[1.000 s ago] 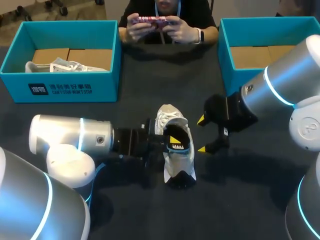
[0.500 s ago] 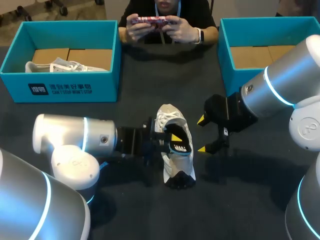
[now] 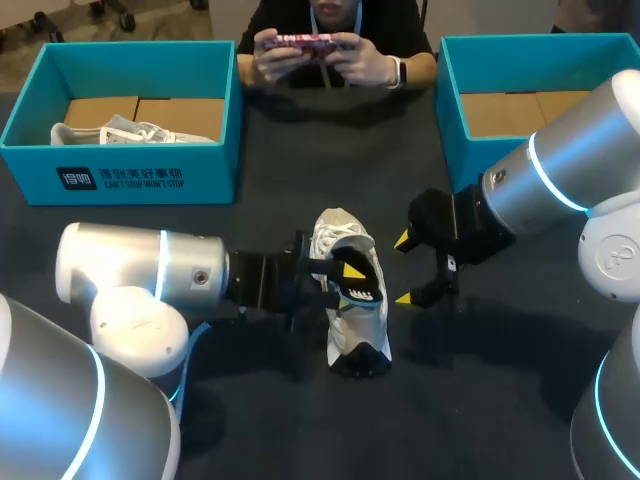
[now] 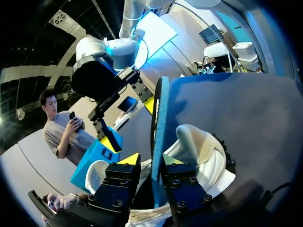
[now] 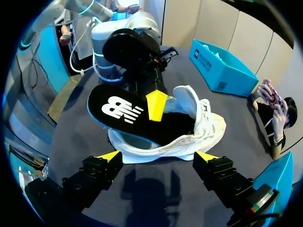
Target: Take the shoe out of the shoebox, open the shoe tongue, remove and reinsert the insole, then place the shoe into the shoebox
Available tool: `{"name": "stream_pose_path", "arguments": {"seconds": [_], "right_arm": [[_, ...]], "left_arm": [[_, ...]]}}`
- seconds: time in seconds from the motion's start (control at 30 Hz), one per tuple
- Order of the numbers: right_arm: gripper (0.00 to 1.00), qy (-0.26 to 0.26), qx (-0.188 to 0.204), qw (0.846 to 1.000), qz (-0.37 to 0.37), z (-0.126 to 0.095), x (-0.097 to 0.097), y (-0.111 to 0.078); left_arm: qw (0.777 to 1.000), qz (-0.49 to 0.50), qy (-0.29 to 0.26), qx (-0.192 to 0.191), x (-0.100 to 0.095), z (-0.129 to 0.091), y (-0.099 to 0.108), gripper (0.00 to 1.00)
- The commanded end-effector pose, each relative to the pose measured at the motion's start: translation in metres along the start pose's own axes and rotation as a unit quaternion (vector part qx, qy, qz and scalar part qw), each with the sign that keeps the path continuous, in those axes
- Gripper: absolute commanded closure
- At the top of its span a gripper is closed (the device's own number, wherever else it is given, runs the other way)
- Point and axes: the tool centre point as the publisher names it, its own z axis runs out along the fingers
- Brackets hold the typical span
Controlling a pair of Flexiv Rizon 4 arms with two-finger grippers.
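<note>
Left gripper [image 3: 348, 278], in the head view, has the black insole [image 3: 364, 291] loose between its yellow tips over the opening of the white shoe [image 3: 362, 325]. That shoe is lying mid-table [image 3: 300, 160], toe pointing to the far edge. Right gripper [image 3: 403, 269] is hanging just beside the shoe's right flank with its fingers spread, touching nothing. A left shoebox [image 3: 150, 178] and a right shoebox [image 3: 452, 110] are sitting at the far corners, the left one holding a second shoe [image 3: 130, 131].

Looking out from the left wrist, the left gripper [image 4: 151, 160] is straddling the edge-on insole with a gap, with the shoe [image 4: 203, 151] lying under and beside its fingers. The right gripper [image 4: 129, 123] is hanging ahead, spread.

From the right wrist, the right gripper [image 5: 157, 156] is straddling the shoe [image 5: 203, 127] at a gap. The insole [image 5: 118, 111] is tilting up out of the heel, its front end in the shoe, the left gripper [image 5: 156, 106] straddling its middle.
</note>
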Motion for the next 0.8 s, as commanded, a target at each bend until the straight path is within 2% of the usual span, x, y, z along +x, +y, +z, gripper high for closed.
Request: {"name": "stream_pose_path", "arguments": {"seconds": [0.03,0.13,0.23,0.5,0.8], "right_arm": [[0.0,-0.001,0.0,1.0,0.0,0.001,0.001,0.0],[0.0,-0.001,0.0,1.0,0.0,0.001,0.001,0.0],[0.0,-0.001,0.0,1.0,0.0,0.001,0.001,0.0],[0.0,-0.001,0.0,1.0,0.0,0.001,0.001,0.0],[0.0,-0.001,0.0,1.0,0.0,0.001,0.001,0.0]], "left_arm": [[1.0,-0.001,0.003,-0.001,0.004,-0.008,-0.002,0.8],[1.0,-0.005,0.005,-0.003,0.008,-0.007,-0.003,0.84],[1.0,-0.005,0.006,-0.001,0.009,-0.005,-0.004,1.0],[1.0,0.027,0.004,-0.007,0.01,0.008,0.007,1.0],[0.998,0.055,0.002,-0.023,0.007,0.012,0.024,1.0]]}}
